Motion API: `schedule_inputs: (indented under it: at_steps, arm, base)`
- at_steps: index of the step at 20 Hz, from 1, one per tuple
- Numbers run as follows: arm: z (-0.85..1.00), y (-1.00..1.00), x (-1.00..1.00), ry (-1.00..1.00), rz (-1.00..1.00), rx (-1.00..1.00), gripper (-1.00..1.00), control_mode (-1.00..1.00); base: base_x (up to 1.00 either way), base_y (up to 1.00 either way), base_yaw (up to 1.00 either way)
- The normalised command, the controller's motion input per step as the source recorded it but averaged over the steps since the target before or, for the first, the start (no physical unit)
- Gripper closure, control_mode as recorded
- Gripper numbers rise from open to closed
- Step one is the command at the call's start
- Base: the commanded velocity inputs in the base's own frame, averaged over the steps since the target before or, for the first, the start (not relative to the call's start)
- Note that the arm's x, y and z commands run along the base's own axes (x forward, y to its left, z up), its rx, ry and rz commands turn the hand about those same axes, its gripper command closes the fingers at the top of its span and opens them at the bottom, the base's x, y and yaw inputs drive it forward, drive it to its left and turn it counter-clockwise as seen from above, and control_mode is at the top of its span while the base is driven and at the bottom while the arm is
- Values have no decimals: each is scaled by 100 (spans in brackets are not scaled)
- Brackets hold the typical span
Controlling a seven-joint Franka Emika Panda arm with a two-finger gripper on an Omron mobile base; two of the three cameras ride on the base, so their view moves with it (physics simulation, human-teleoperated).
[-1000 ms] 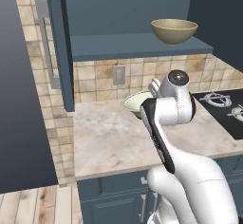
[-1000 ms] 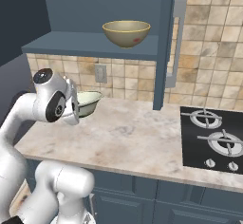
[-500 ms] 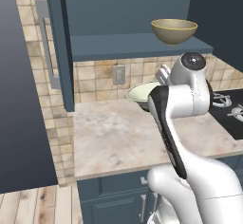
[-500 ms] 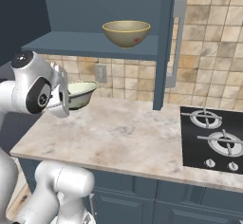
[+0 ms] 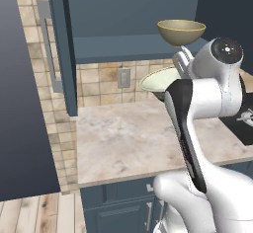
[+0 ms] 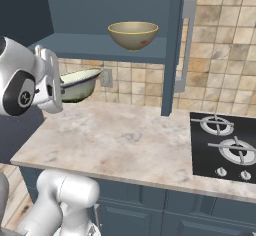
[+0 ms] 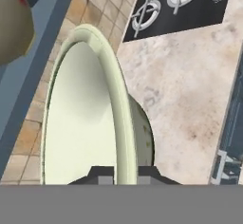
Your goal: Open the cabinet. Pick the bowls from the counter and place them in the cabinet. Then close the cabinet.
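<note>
So the cabinet (image 6: 90,10) is wide open, both dark blue-grey doors swung out, one door's edge and its long silver bar handle (image 6: 183,45) hanging down on the right in the right base view, the other door (image 5: 62,44) over on the left in the left base view. Below it the counter (image 6: 135,145), that beige-pink marbled slab, runs from the tiled back wall (image 6: 220,65) to the near edge, and it butts up against the black stovetop (image 6: 225,147) on the right. There's a wall outlet (image 5: 123,78) on the tiles under the shelf. The white arm (image 5: 197,108) comes up from the base and reaches toward the far side of the counter, under the shelf. The mustard bowl (image 6: 133,34) is already sitting upright on the cabinet shelf, over toward the right part of it. The cream-green bowl (image 6: 77,84) is up off the counter, lifted in the air below the shelf and a bit left of the mustard one, tipped slightly. The gripper (image 7: 126,173) is pinching that bowl by its rim, fingers pressed together with the rim between them; in the hand view you can see one tip on the inside of the bowl and one on the outside, with the stovetop burners way off past it.
</note>
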Motion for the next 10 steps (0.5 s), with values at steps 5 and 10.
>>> schedule_inputs:
  at_steps: [5, 10]
  arm:
    - [61, 0, -27, -21, 0, 0, 100, -100]
    - [51, 3, -14, -18, 0, 3, 100, -100]
  base:
    - [0, 0, 0]
    - [0, 0, 0]
